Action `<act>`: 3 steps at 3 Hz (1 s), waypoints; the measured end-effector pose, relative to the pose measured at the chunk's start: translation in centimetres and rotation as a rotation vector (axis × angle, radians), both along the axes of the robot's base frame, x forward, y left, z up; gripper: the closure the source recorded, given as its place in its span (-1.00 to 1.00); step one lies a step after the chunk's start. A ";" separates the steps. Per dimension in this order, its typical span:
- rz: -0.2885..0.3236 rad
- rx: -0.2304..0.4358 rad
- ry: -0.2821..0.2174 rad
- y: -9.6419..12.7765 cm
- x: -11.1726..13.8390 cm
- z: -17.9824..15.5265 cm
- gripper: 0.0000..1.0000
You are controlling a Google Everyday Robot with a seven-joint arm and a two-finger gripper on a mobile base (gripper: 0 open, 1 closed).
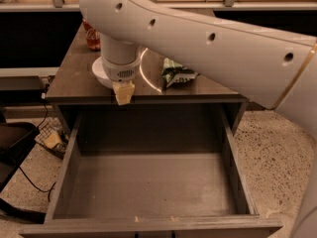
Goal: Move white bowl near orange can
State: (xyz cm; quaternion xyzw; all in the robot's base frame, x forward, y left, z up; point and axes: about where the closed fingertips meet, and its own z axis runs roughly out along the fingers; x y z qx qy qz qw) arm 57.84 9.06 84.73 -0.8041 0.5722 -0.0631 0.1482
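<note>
The white bowl (99, 73) sits on the dark tabletop near its front left. Only its left rim shows, because my wrist hides the rest. The orange can (92, 38) stands behind it toward the back left, partly hidden by my arm. My gripper (124, 93) hangs at the table's front edge, just in front of and right of the bowl's visible rim, pointing down.
A green snack bag (176, 73) lies on the table (74, 78) right of the bowl. A large grey drawer (148, 182) stands open in front of the table. Cables and clutter (49, 138) lie on the floor at left. My white arm (213, 43) spans the upper right.
</note>
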 end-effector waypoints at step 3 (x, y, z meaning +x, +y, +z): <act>0.001 -0.002 -0.001 0.0 -0.1 0.0 1.00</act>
